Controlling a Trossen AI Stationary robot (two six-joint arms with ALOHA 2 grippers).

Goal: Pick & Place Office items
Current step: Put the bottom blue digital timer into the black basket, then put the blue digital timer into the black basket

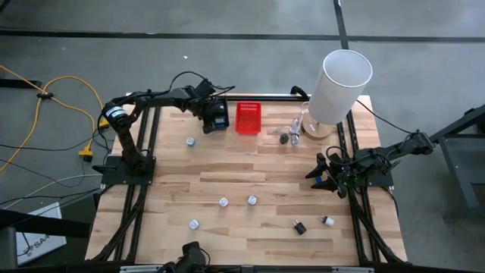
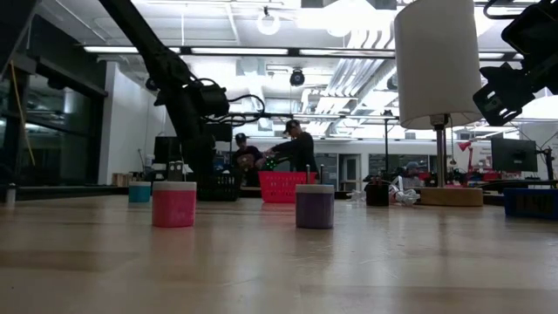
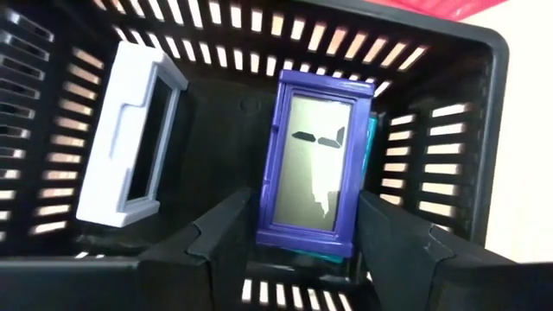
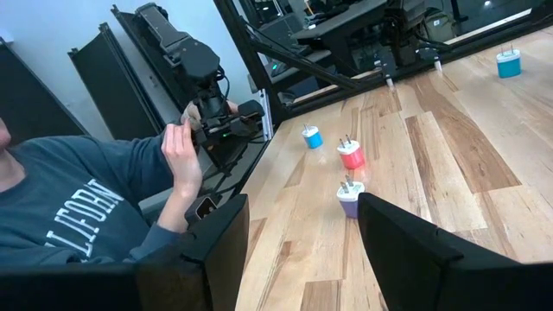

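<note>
My left gripper [image 1: 215, 115] [image 3: 302, 212] hangs open over the black mesh basket [image 3: 449, 78] at the table's far side. Its fingers stand on either side of a purple digital timer that lies in the basket on a teal piece [image 3: 371, 142]. A white digital timer leans on the basket's wall. My right gripper [image 1: 320, 168] [image 4: 302, 216] waits open above the table's right side. Small white lumps [image 1: 223, 202] [image 1: 251, 200] [image 1: 194, 224] [image 1: 190, 141] and a black plug adapter lie on the table.
A red mesh basket [image 1: 248, 118] stands right of the black one. The tall white cylinder [image 1: 339, 85] rises at the far right corner, with small pieces [image 1: 288, 138] beside it. A person's hand [image 4: 180, 160] works a device beyond the table's near edge.
</note>
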